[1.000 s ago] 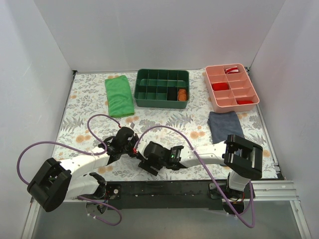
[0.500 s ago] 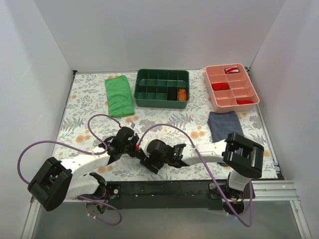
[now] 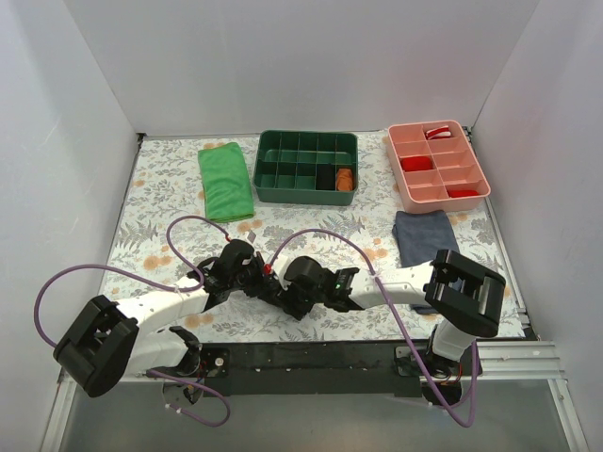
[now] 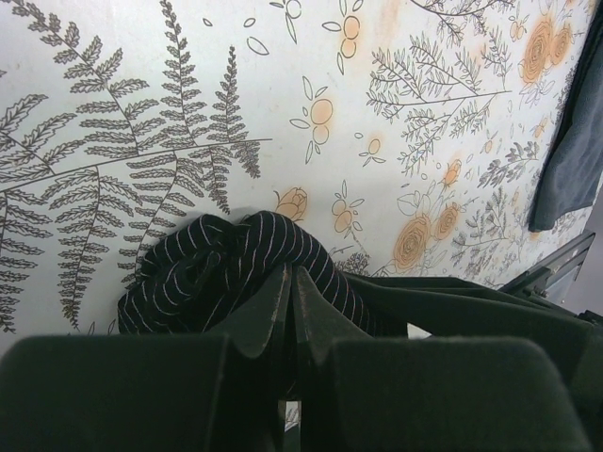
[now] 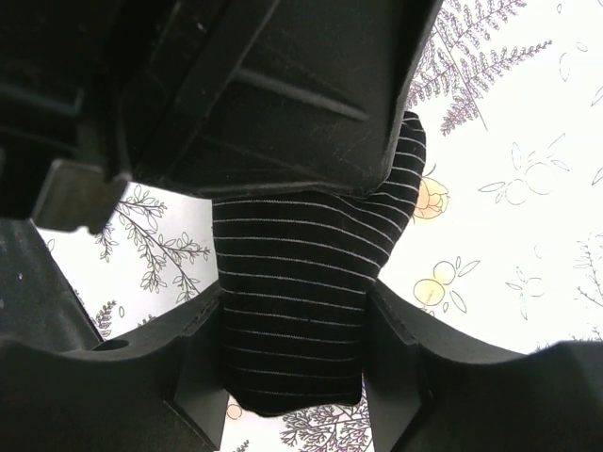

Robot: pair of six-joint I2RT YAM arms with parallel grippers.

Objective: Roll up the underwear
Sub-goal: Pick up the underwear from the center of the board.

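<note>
The underwear (image 5: 292, 311) is already gathered into a short, thick bundle, its pale pinstripes wrapping around it. No waistband or tag shows on the outside, so I judge the rolling itself largely done. What is left, as I read it, is tidying: from my left wrist the near end looks lumpy, with loose folds instead of a clean spiral, and the bundle has to be set down and let go without springing open. It sits on the near side of the green divided tray (image 3: 303, 196), well apart from it and about level with the tray's middle, over the floral table cover (image 4: 424, 141). I cannot tell whether it rests on the cover or hangs just above. Its long axis seems to run roughly parallel to the tray's long side, with one end pointing into each of my claws. My right gripper (image 5: 297, 350) holds it at a narrow span, one finger pressed against each flank. My left gripper (image 4: 287, 290) is nearly closed, its tips pinching fabric at the other end.
</note>
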